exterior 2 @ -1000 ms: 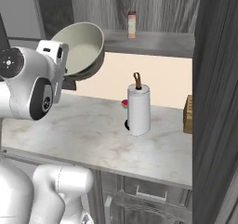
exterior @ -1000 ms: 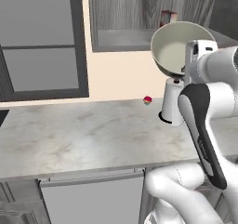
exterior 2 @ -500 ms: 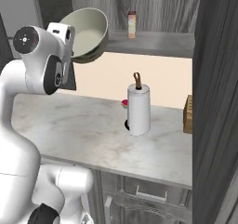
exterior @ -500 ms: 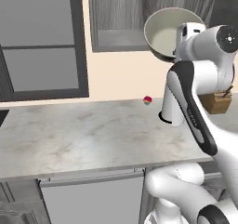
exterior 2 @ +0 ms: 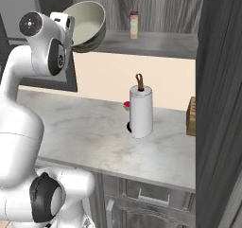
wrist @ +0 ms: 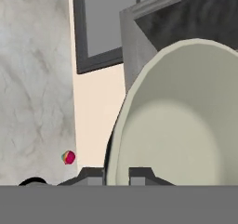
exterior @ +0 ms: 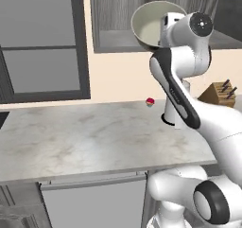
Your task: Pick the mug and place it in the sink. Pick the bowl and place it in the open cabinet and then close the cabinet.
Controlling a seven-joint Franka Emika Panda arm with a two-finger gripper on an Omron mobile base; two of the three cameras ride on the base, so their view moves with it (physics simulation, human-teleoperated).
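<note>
**Operator:** I have the cabinet (exterior 2: 156,42) in front of me, open, with its grey shelf at about the height of my hand. The bowl (exterior: 153,23) is up in the air just ahead of that shelf's front edge, tipped so that its hollow faces back toward the base cameras.

**Second:** How does it handle?

**Operator:** I judge it stiff and fairly light, probably smooth and a bit slippery, and it is far wider than my gripper (wrist: 117,174). The only sensible place to take it is the rim, and that is where I have it: in the hand view the jaws sit nearly closed, one finger on each side of the thin wall. A pinch on one edge of so wide a dish lets it swing, so I treat it as breakable and avoid jerks.

**Second:** What differs from a second ago?

**Operator:** The arm has lifted and swung the bowl left and up. A second ago it hung just above the paper towel roll (exterior 2: 141,109); now it is well above it, level with the shelf. The grip has not changed. The knife block (exterior: 218,92) and the small red-topped object (exterior: 150,102) sit where they were.
</note>
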